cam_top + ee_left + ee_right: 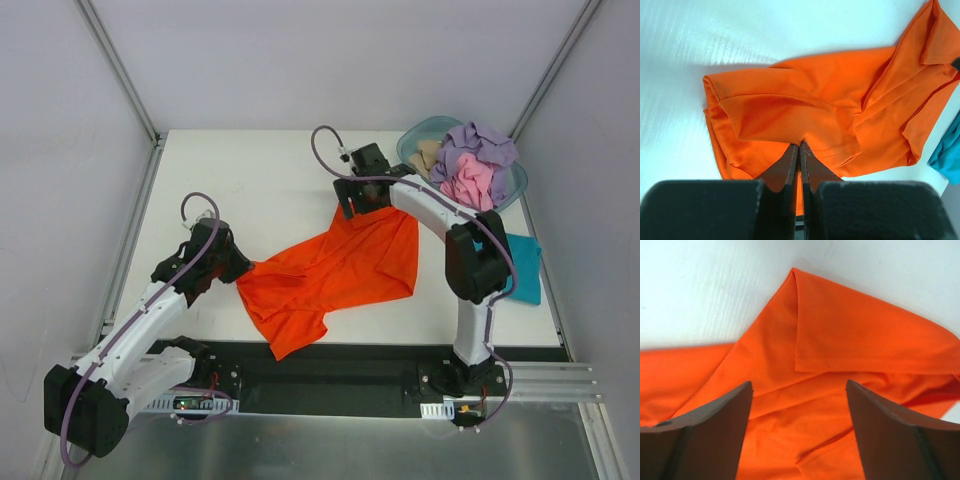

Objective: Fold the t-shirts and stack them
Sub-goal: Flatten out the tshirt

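Observation:
The bright orange t-shirt [335,270] lies crumpled across the middle of the table. My left gripper [240,268] is shut on the shirt's left edge; in the left wrist view its gripper [801,145] pinches a fold of the orange cloth [805,100]. My right gripper [362,205] is open over the shirt's far right corner; in the right wrist view its gripper [799,387] stands wide apart above the orange cloth [840,340], holding nothing. A teal shirt [524,268] lies at the right edge. Lavender [480,145], pink [470,183] and beige [428,155] shirts fill the tub.
A translucent blue-green plastic tub [414,133] stands at the far right corner. The teal shirt's corner shows at the right edge of the left wrist view [947,152]. Grey walls close the table on three sides. A black rail [330,370] runs along the near edge.

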You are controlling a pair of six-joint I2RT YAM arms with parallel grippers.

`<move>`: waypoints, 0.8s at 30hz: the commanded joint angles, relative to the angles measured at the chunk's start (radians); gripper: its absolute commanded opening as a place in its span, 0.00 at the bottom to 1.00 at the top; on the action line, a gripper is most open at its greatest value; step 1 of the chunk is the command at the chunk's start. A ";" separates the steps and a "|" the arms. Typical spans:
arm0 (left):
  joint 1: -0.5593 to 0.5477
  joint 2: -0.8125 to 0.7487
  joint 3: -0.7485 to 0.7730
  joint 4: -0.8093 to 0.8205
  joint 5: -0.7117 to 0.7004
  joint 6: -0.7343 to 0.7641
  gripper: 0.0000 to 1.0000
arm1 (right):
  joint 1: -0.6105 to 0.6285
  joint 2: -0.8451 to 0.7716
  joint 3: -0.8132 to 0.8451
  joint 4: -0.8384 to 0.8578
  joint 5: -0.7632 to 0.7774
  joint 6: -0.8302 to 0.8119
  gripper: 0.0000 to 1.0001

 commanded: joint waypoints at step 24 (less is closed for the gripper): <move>0.017 -0.005 0.004 0.001 -0.007 0.024 0.00 | 0.012 0.285 0.283 -0.145 0.179 -0.061 0.10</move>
